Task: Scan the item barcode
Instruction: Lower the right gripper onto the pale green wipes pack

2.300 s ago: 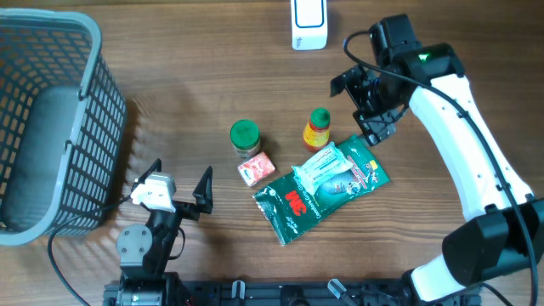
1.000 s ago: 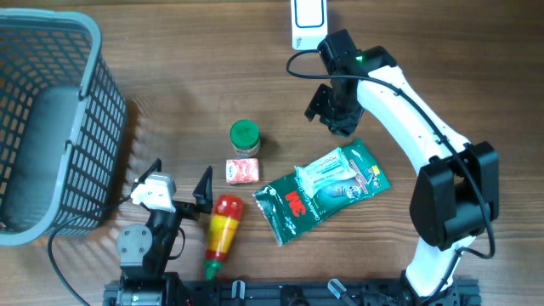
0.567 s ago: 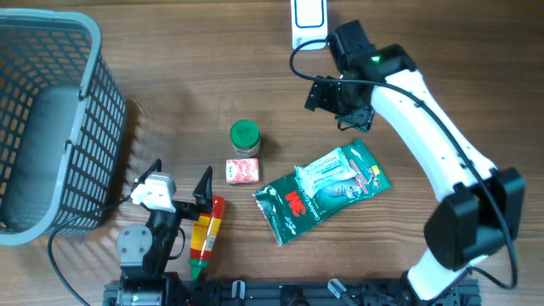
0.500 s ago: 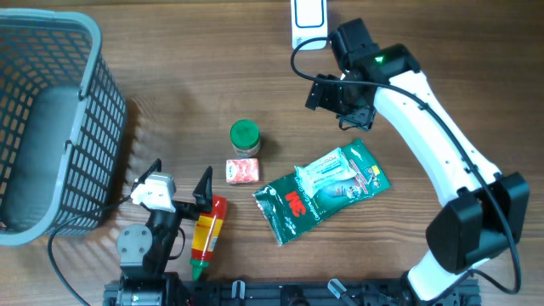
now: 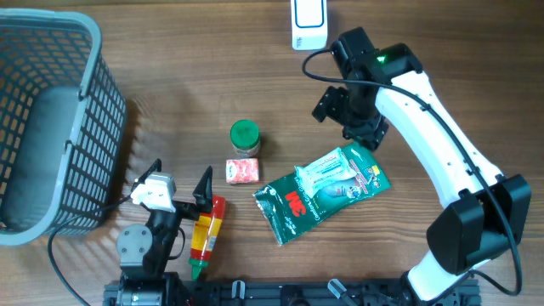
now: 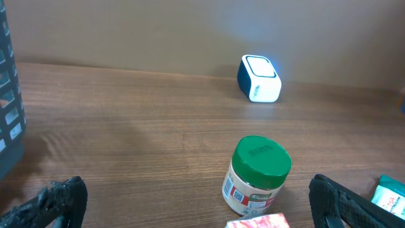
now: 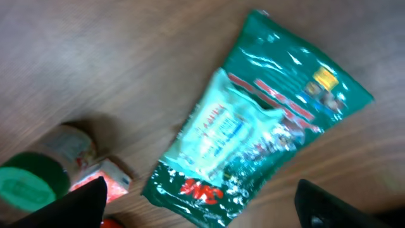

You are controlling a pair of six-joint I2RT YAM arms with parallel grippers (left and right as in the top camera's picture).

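Overhead, the right end effector (image 5: 348, 121) hovers, fingers spread wide and empty, just beside the crinkled green foil pouch (image 5: 323, 191). The pouch lies flat mid-tabletop, well apart from the white box-shaped scanner (image 5: 308, 24) at the far edge. Likely step: picking an item. Next it must descend, pinch the small packet lying on the pouch and show its barcode.

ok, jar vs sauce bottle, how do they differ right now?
The jar stands upright; the sauce bottle lies on its side. The jar is squat with a broad lid; the sauce bottle is slim, red and yellow. Both are green-capped; neither is held.
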